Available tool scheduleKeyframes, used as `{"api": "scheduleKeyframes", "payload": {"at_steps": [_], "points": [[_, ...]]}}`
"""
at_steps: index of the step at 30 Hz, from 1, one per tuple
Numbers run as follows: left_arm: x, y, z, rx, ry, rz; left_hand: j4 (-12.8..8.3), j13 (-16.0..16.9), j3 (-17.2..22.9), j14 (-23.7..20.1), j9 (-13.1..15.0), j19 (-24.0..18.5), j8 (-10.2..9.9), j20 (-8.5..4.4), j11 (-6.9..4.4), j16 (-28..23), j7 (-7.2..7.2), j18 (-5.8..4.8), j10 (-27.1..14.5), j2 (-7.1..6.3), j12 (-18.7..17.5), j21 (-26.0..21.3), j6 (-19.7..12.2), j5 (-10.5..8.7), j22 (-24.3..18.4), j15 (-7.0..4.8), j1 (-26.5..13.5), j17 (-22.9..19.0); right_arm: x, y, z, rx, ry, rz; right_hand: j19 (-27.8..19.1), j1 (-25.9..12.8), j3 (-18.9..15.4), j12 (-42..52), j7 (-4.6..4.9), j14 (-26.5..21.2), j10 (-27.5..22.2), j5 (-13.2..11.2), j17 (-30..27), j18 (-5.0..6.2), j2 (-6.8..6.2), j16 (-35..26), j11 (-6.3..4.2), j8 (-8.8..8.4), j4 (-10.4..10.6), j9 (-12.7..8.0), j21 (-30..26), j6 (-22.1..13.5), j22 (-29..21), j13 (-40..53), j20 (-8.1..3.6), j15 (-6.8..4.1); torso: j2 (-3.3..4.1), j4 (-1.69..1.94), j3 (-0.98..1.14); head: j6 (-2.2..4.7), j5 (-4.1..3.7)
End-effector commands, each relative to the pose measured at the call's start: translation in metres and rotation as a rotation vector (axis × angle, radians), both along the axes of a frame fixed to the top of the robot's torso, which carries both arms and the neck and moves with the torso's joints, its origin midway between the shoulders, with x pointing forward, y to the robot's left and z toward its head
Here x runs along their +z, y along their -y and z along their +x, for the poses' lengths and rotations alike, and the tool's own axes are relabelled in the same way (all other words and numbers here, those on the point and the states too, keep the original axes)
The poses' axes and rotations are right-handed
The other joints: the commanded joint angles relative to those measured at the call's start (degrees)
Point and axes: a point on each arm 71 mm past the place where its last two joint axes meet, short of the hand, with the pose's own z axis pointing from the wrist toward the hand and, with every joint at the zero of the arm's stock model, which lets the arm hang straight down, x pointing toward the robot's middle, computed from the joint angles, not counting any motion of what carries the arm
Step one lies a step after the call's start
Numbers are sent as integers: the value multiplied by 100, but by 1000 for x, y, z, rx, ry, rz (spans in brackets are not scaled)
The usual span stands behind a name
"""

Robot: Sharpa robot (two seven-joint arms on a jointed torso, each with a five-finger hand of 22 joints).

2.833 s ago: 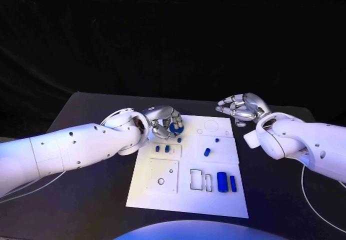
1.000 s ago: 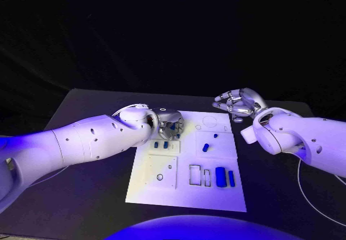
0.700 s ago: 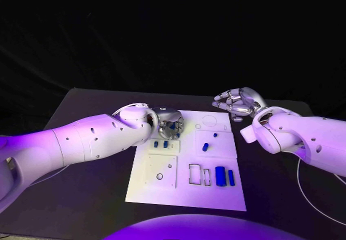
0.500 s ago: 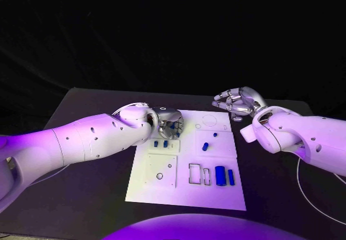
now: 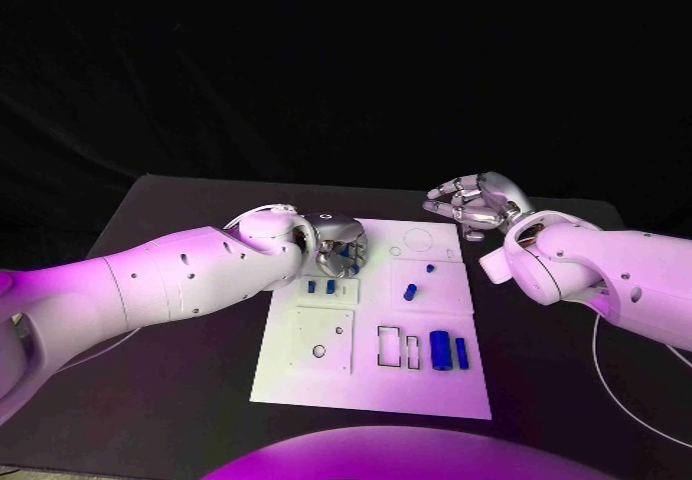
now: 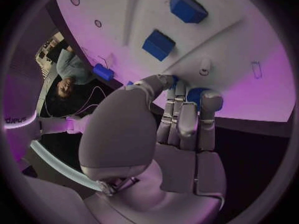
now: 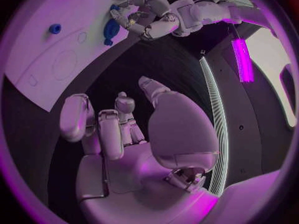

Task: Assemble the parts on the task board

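Head view: white task board [image 5: 372,380] lies mid black table [image 5: 173,400]. L hand [image 5: 340,252] sits over the board's far-left corner, fingers curled in w/ a bit of blue among them. Just on the near side of it, two small blue parts [image 5: 320,287] stand side by side; an oblong blue part [image 5: 410,292] lies mid-board, a tiny one [image 5: 430,269] just beyond it, and two upright blue blocks [image 5: 447,351] stand near the R edge beside empty rectangular slots. R hand [image 5: 470,205] hangs off the board past its far-right corner, fingers bent inward, nothing in them. L wrist view: fingers [image 6: 187,114] closed round a blue part [image 6: 197,93] against the board surface [image 6: 249,45]; two blue blocks [image 6: 173,26] stand close ahead. R wrist view: R hand [image 7: 131,129] over bare table, fingers curled, empty; board corner [image 7: 44,64] w/ a small blue ring-like part [image 7: 55,28] well apart; L hand [image 7: 149,20] across at the board's edge.
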Motion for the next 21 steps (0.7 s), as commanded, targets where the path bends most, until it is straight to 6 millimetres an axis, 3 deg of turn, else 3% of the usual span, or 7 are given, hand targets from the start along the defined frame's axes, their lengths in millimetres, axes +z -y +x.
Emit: {"api": "scheduleKeyframes", "payload": {"at_steps": [1, 11, 21], "points": [[2, 1, -1, -8, 4, -39, -54, -11, 1, 47, 5, 24, -44, 11, 0, 34, 17, -80, 42, 24, -57, 22, 34, -11, 2, -9, -30, -13, 0, -2, 0, 18, 9, -3, -13, 43, 7, -8, -3, 161, -9, 27, 2, 33, -10, -26, -3, 26, 36, 6, -32, -44, 246, 1, -10, -15, -4, 0, 2, 14, 11], [15, -10, -5, 20, -14, -104, -83, -33, -17, 53, -4, 21, -105, 22, 17, 33, 35, -83, 111, -15, -209, 39, 59, -48, 23, 7, -105, -34, 0, -1, 1, 14, 9, -5, -13, 43, 7, -8, -3, 161, -9, 27, 2, 33, -10, -26, -3, 26, 36, 6, -32, -44, 246, 1, -10, -15, -27, 18, 10, 108, 29], [32, -38, -8, 82, -30, -146, -58, -37, -61, 55, -1, 20, -131, 29, 11, 31, 26, -84, 177, -27, -294, 38, 98, -70, 28, 6, -180, -57, -1, 1, 1, 8, 8, -8, -13, 43, 7, -8, -3, 161, -9, 27, 2, 33, -10, -26, -3, 26, 36, 6, -32, -44, 246, 1, -10, -15, -68, 64, 21, 74, 6]]}}
